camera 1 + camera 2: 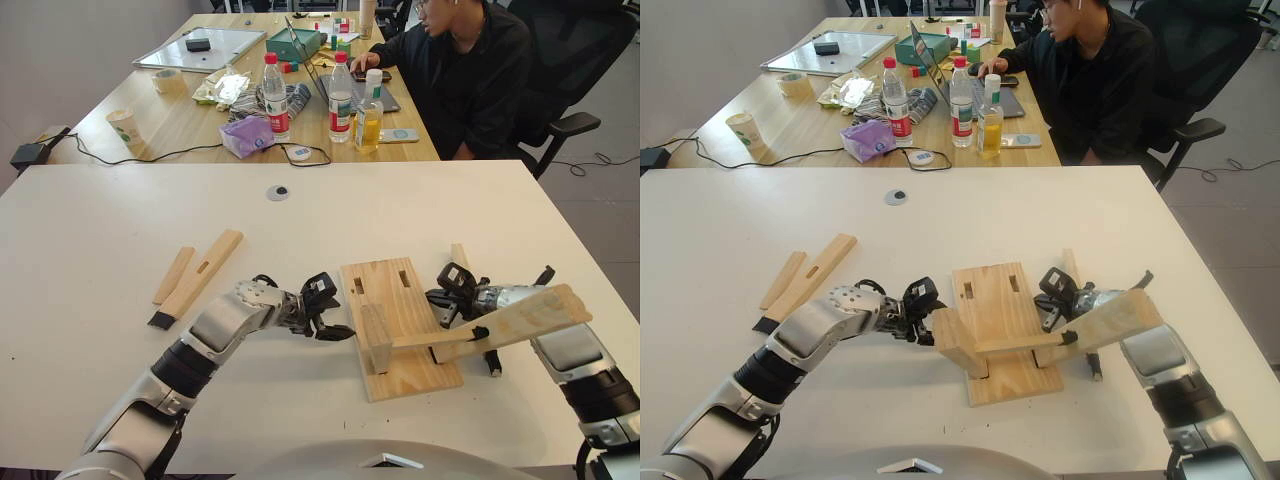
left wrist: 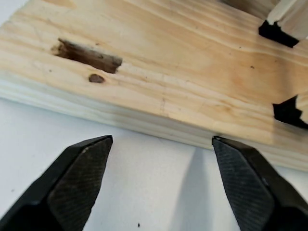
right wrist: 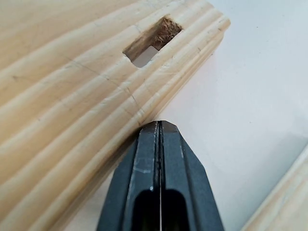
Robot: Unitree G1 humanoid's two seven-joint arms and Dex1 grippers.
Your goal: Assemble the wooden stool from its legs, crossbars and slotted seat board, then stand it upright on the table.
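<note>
Front and centre on the white table (image 1: 120,220), we've got the slotted seat board (image 1: 392,308) lying flat. It's pale pine with a bold grain, and two short rectangular slots are cut side by side near its far edge.

On top of it we see a half-built frame. One leg (image 1: 375,340) stands at the board's left edge, and a thin crossbar (image 1: 425,340) runs off it to the right. The crossbar meets a second leg (image 1: 525,315), wider, which stands up from the board, in front of the right arm.

Now the left gripper (image 2: 162,139): it sits low over the table, just beside the board's left edge. Its fingers are spread wide with nothing between them.

Over to the right gripper (image 3: 159,126): its fingers are pressed tight together, their tip right up against the board's right edge, near a slot. We see nothing clamped in them.

Away to the left, well apart from the board, two loose parts lie side by side. One is a slim stick (image 1: 174,274); the other is a broader leg (image 1: 205,270) with a slot and a dark tip. One more wooden strip (image 1: 459,255) pokes out behind the right gripper.
</note>
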